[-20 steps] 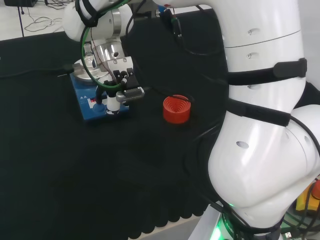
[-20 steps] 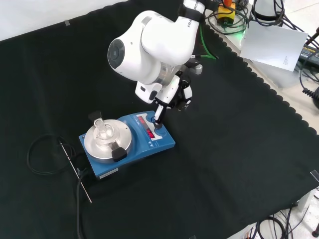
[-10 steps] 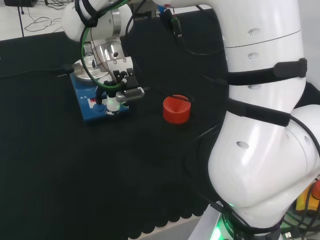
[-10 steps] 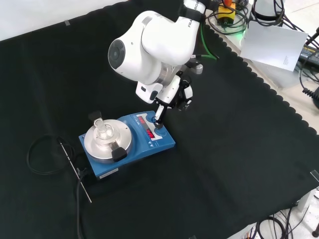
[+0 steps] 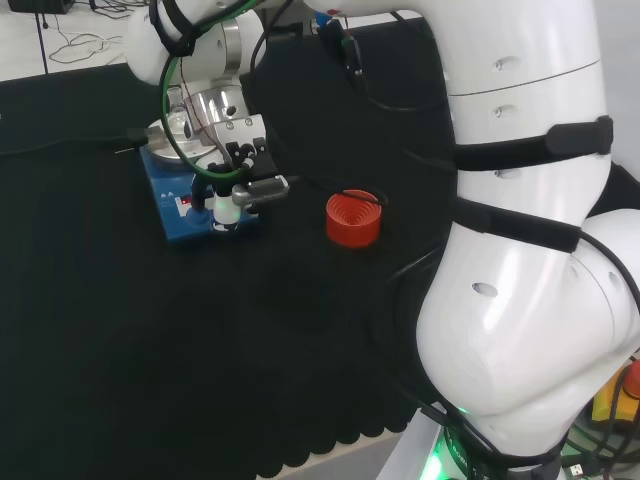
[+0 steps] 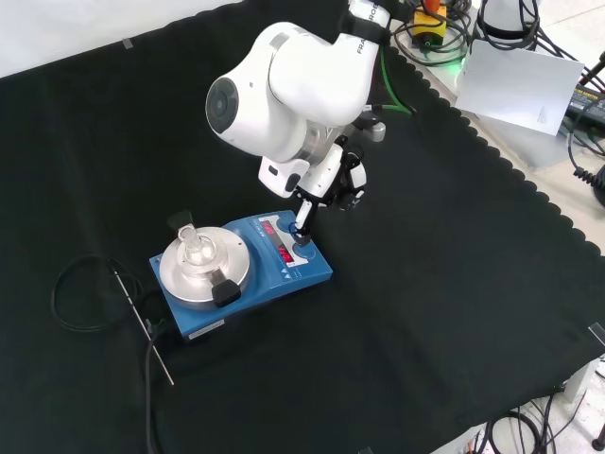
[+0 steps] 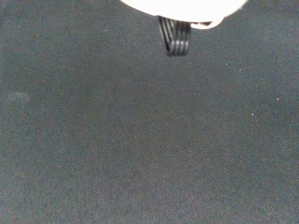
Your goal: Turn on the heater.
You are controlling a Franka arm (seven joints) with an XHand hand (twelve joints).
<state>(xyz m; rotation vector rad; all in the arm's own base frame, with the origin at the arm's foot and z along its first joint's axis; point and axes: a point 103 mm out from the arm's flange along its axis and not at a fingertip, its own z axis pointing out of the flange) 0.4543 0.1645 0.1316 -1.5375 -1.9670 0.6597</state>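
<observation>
Heater [image 6: 241, 274]: blue, mid-cloth, steel plate carrying a small flask [image 6: 196, 253]. My hand [image 6: 326, 184]: one finger [image 6: 302, 219] extended down at a slant onto the front control panel, likely to press its switch. Red stand [image 5: 353, 218]: apart, unused.

Flask [image 6: 194, 252] on heater [image 6: 312, 271], ribbed stand [image 5: 353, 218] right in head view

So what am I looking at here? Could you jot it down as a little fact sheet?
Device: blue heater with round silver plate
On the plate: small clear glass flask
Hand: black and white hand, one finger reaching down to the heater's front panel
Panel: red lit display
Nearby: red ribbed ring stand, on the black cloth
</observation>
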